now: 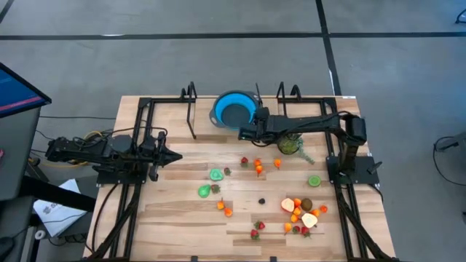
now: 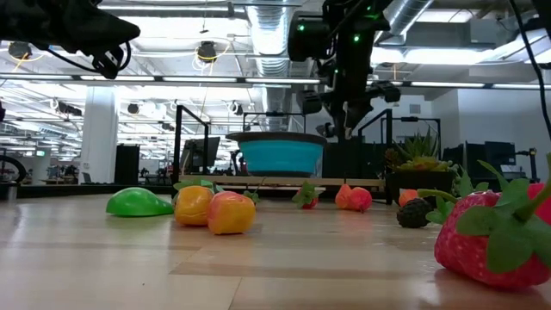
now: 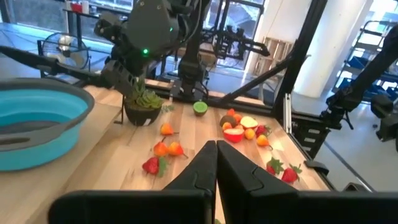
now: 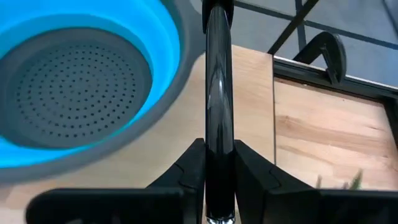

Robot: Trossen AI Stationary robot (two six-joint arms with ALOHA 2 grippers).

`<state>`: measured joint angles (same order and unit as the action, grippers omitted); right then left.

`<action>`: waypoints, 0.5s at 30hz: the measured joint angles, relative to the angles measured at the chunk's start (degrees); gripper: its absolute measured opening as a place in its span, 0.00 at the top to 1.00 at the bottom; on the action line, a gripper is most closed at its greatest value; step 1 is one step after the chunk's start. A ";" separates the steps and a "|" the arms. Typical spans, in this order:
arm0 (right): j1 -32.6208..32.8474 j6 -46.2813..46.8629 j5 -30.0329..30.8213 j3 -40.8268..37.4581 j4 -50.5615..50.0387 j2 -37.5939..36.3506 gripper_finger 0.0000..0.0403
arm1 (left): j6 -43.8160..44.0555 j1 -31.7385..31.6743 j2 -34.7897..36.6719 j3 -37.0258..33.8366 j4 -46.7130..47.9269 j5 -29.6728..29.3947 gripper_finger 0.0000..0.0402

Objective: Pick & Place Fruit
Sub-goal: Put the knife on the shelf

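Note:
Many small toy fruits lie on the wooden table: strawberries (image 1: 245,161), orange pieces (image 1: 258,167), a green lime (image 1: 216,175), a green pear (image 1: 204,191), peach halves (image 1: 309,220) and a kiwi (image 1: 306,204). None is between any fingers. A round blue bowl (image 1: 234,109) sits near the far edge. My right gripper (image 1: 247,133) is beside it, shut on a thin black rod. My left gripper (image 1: 175,156) waits shut at the table's left, pointing level over the wood, also seen as my left gripper (image 3: 216,168) in its own wrist view. My right gripper pinches the black rod (image 4: 218,134) between its two fingers. It comes slanting down from the table's right side, and the rod runs lengthwise between the fingers past the bowl's rim (image 4: 180,37). Whether the bowl rests on the table, I cannot tell.
A spiky green plant in a dark pot (image 1: 290,145) stands just under my right arm. Black frame rails (image 1: 191,109) run along the table's far and side edges. Most fruit is clustered at the near right (image 1: 298,212), with bare wood at the near left.

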<state>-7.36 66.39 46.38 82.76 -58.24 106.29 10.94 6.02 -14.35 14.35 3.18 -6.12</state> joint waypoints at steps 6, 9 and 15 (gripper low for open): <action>0.66 -2.28 0.84 1.49 -0.14 -1.56 0.88 | 0.02 0.00 -0.13 0.00 -0.24 -0.01 1.00; 1.10 -5.50 2.45 4.18 -0.43 -1.56 0.88 | 0.00 0.00 -0.13 0.00 -0.26 -0.01 1.00; 2.59 -11.47 4.54 7.92 -0.61 -1.56 0.88 | 0.02 0.00 -0.77 0.00 -0.37 -0.01 1.00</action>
<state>-4.77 54.92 50.92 90.68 -58.86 104.73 10.96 6.02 -15.11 14.35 2.81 -6.13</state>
